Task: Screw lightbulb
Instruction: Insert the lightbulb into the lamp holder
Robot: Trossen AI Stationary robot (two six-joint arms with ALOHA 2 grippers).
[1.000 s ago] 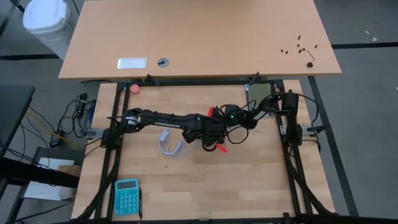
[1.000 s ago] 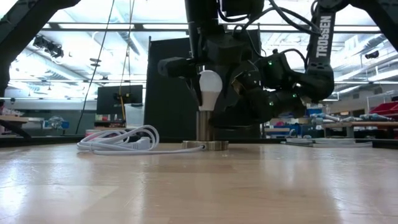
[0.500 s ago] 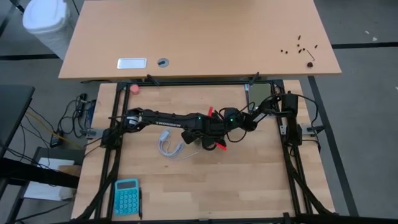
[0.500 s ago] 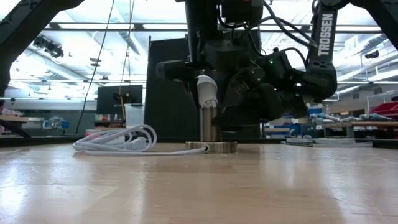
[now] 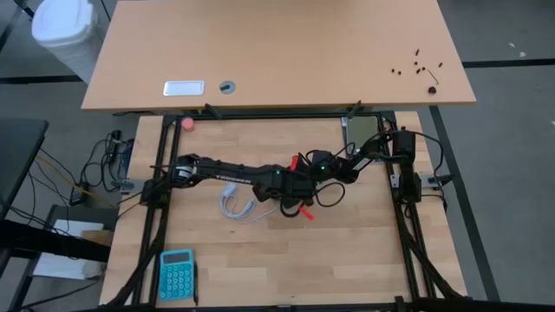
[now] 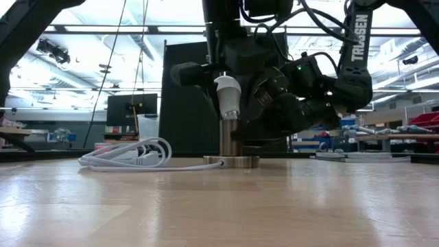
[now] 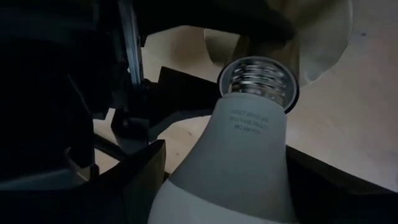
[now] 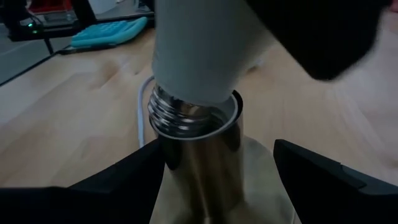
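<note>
Two arms meet over the middle of your wooden surface (image 5: 347, 243). Your left gripper (image 6: 223, 81) hangs over the socket (image 6: 230, 140), and its fingers grasp the bulb (image 6: 228, 96) by the globe. You see the bulb lean with its screw base down, in the mouth of the socket. In the left wrist view the bulb (image 7: 242, 155) carries small grey printing near the neck, too small to read, and the threads of the base are partly inside the socket (image 7: 258, 78). In the right wrist view the bulb (image 8: 205, 50) sits a little tilted in the rim of the metal socket (image 8: 199, 155), with some threads above the rim.

Your right gripper (image 8: 217, 186) is low at the socket: one finger on each side of the metal tube, close to it. Whether the fingers press it you cannot tell surely from these views.

On the right arm (image 6: 357, 55) you can read "TROSSEN" in white letters. A white cord (image 6: 130, 154) lies coiled beside the socket base. A blue calculator (image 5: 177, 274) lies at the near left corner, and a pink ball (image 5: 187, 123) at the far left edge.
</note>
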